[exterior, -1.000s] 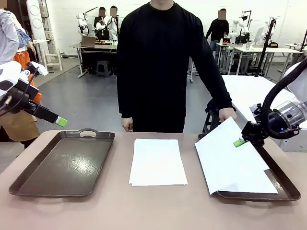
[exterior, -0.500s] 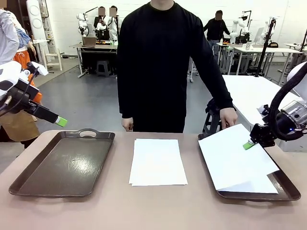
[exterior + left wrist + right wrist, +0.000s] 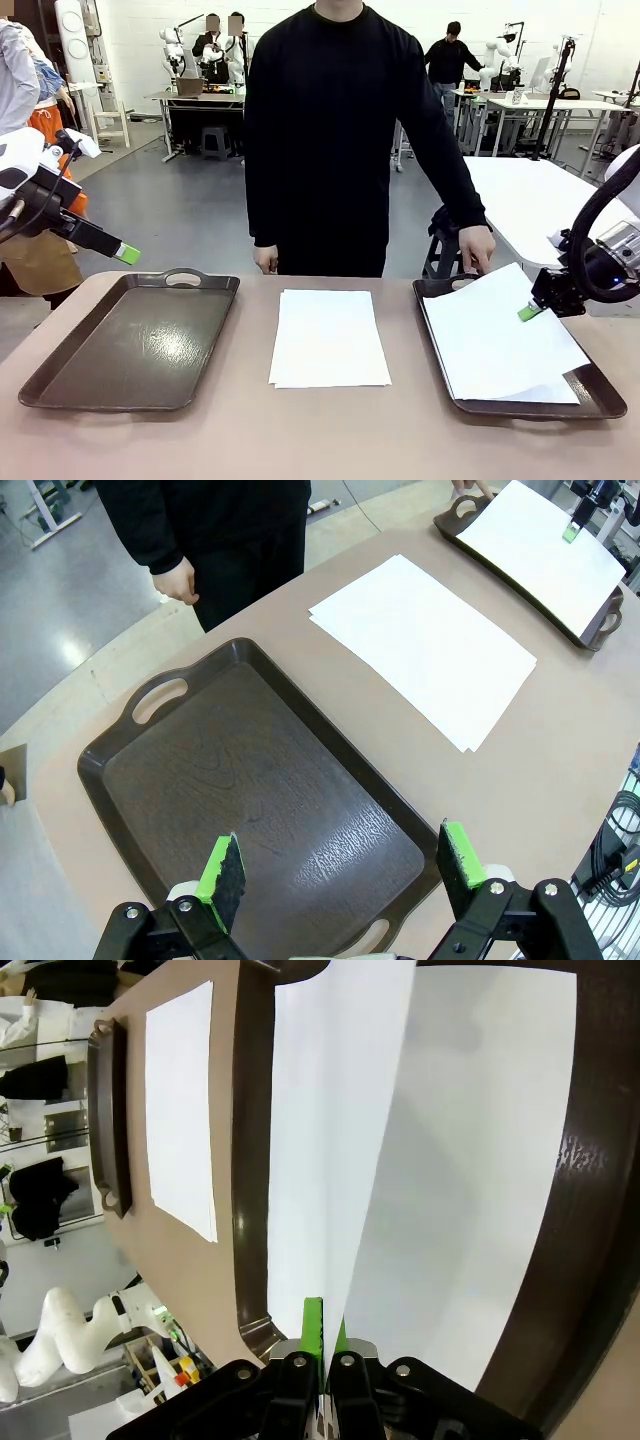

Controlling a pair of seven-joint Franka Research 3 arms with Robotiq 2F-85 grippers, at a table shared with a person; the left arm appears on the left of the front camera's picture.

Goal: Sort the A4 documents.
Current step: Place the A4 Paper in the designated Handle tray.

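A stack of A4 documents (image 3: 330, 337) lies on the table between two dark trays, also seen in the left wrist view (image 3: 425, 645). My right gripper (image 3: 530, 312) is shut on the right edge of one white sheet (image 3: 495, 335), which slopes low over the right tray (image 3: 602, 388). In the right wrist view its fingers (image 3: 312, 1322) pinch that sheet (image 3: 340, 1110) above another sheet (image 3: 480, 1160) lying in the tray. My left gripper (image 3: 128, 254) hovers open and empty above the left tray (image 3: 130, 345), its pads (image 3: 225, 868) wide apart.
A person in black stands at the far edge; one hand (image 3: 478, 248) rests at the right tray's far handle, the other hand (image 3: 265, 260) hangs behind the table. The left tray (image 3: 250, 780) holds nothing. Bare tabletop runs along the front edge.
My right gripper has moved right and down with the sheet, which now lies flatter over the right tray. The person's hand has dropped toward the tray handle. The left arm has not moved.
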